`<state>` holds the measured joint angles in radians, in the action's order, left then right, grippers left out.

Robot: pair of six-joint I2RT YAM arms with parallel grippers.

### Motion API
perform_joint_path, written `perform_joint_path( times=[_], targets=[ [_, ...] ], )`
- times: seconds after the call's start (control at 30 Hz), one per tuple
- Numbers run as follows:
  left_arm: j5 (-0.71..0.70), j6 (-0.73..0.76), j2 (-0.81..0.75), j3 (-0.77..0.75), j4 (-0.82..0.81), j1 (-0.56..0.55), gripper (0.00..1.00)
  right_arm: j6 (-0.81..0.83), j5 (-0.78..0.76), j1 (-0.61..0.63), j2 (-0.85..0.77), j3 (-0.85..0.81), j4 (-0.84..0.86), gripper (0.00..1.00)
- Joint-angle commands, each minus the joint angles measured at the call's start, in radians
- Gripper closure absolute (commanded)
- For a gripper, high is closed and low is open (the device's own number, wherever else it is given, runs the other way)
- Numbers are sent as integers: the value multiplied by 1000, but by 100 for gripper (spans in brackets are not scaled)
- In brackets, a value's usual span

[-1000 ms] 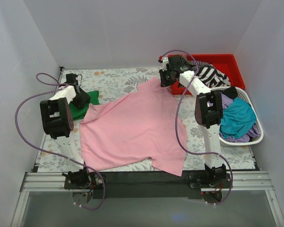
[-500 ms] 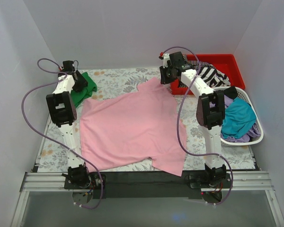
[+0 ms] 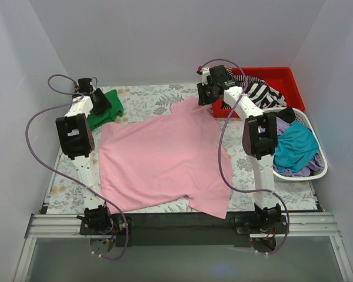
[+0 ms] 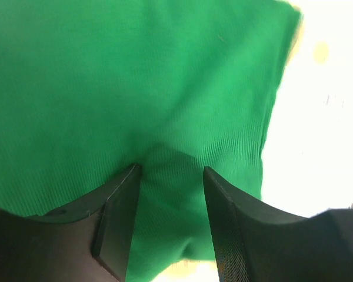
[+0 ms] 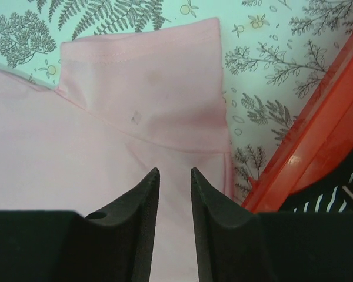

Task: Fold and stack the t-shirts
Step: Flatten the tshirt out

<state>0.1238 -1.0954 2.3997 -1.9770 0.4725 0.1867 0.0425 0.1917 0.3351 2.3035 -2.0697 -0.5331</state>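
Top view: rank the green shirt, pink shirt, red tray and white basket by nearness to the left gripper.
1. Green shirt, at the left gripper, far left.
2. Pink shirt, centre.
3. Red tray, far right.
4. White basket, right edge.

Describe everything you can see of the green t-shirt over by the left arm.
The green t-shirt is plain, soft, finely ribbed knit cloth, bundled into a compact heap rather than spread flat. It lies on the fern-print table cover at the far left, just beyond a corner of the pink t-shirt. The left gripper is on it, part open around a raised pucker of cloth. No sleeves or collar can be made out.
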Motion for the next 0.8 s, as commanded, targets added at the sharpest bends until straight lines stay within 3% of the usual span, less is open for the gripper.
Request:
perform_joint_path(
  times=[0.0,0.13,0.27,0.37,0.53,0.7,0.77],
  targets=[
    [10,-30,-123,144,58,-10,54,30,-23,2,51,-84,2,65],
    [-1,-40,-293,280,28,-16,54,49,-37,2,123,-147,-18,61],
    [14,-67,-376,461,2,-18,54,56,-69,2,166,-173,-11,57],
    [-33,-54,-366,506,-60,-16,53,62,-80,2,180,-187,-15,53],
    [-110,-57,-220,324,39,-13,53,54,-67,2,152,-144,-10,53],
    [-200,-84,-189,212,75,2,52,45,-43,2,128,-116,-7,53],
    [-208,-75,-134,100,132,16,51,42,-40,1,123,-116,-4,52]
  ],
)
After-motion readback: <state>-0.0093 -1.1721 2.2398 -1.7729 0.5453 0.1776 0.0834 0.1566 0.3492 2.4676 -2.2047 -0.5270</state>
